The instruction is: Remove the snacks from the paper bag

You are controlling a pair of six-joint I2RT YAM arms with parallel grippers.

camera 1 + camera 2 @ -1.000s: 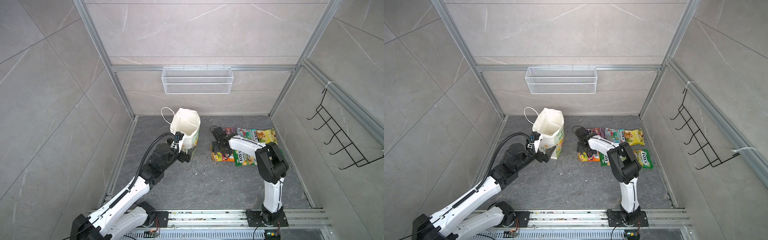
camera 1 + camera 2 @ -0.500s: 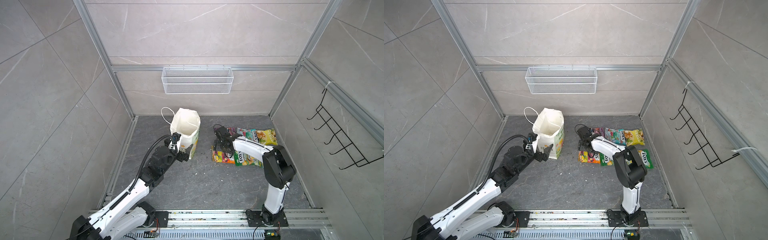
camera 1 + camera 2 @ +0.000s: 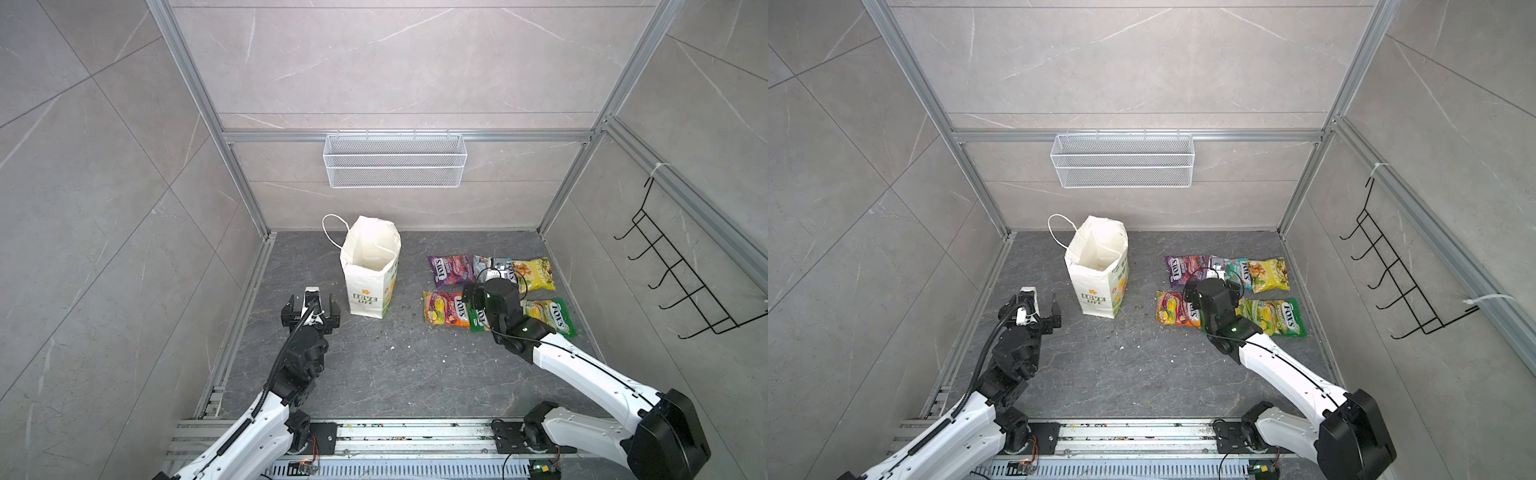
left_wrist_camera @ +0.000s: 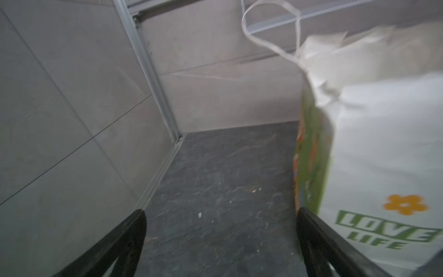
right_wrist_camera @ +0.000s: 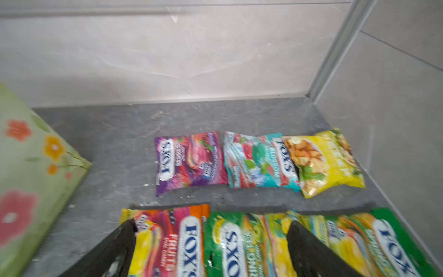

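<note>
Right wrist view, somewhat blurred, shows the right gripper (image 5: 212,224) with its two black fingers spread wide and nothing clamped between them. It hangs over the front row of snacks. One finger is above the orange-yellow packet (image 5: 167,239). The other is near the join between the green packet (image 5: 239,242) and the yellow-green packet (image 5: 371,239). Whether the fingertips touch the foil is hard to say from this angle.

Behind that row, nearer the back edge of the floor (image 3: 374,365), lie the purple packet (image 5: 189,163), the teal packet (image 5: 259,160) and the yellow chip bag (image 5: 323,160). The chip bag touches the teal packet's end. All six lie flat on the right half of the floor, with the chip bag and the yellow-green packet closest to its right edge.

The paper bag (image 3: 368,286) stands upright toward the back edge of the floor, left of the middle and well apart from the snacks. Its mouth is open upward and "LOVE LIFE" faces the front edge.

The left gripper (image 3: 311,297) sits low, just beside the bag's front-left corner, with its jaws fully apart and holding nothing. In both top views a narrow strip of floor shows between its nearer finger and the bag.
</note>
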